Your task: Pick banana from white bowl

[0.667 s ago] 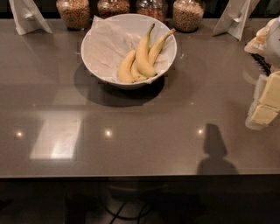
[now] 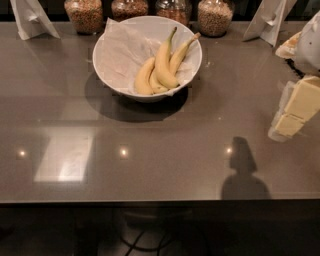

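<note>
A large glossy white bowl (image 2: 107, 75) lined with crinkled white paper stands on the grey table near the back, left of centre. A few yellow bananas (image 2: 162, 67) lie in it with their stems pointing up and to the right. My gripper (image 2: 296, 109), cream-coloured, hangs at the right edge of the view above the table. It is well to the right of the bowl and a little nearer than it, and it touches nothing. Part of the arm (image 2: 310, 45) shows above it.
Several glass jars of grains (image 2: 84, 15) line the table's back edge behind the bowl. White folded stands sit at the back left (image 2: 30, 17) and back right (image 2: 270, 20). The table's front edge (image 2: 160, 201) runs across the lower part of the view.
</note>
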Motion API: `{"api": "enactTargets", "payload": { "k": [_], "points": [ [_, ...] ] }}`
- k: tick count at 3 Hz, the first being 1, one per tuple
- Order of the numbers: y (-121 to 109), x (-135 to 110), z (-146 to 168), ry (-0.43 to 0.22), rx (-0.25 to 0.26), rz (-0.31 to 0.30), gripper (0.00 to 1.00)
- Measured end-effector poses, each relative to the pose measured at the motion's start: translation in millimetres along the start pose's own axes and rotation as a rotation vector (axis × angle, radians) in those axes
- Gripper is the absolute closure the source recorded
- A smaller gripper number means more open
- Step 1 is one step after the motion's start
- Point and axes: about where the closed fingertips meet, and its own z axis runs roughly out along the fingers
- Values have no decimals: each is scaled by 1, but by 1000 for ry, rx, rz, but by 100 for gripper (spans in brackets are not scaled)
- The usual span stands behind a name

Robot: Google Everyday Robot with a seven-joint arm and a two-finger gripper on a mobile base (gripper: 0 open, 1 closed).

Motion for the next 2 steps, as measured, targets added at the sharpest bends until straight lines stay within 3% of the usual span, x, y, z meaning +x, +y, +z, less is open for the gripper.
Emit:
{"api": "enactTargets", "payload": {
  "k": [1,2],
  "points": [
    [-31,-37,32,-75,40,86,0],
    [-66,-65,61,-133,91,223,0]
  ]
}}
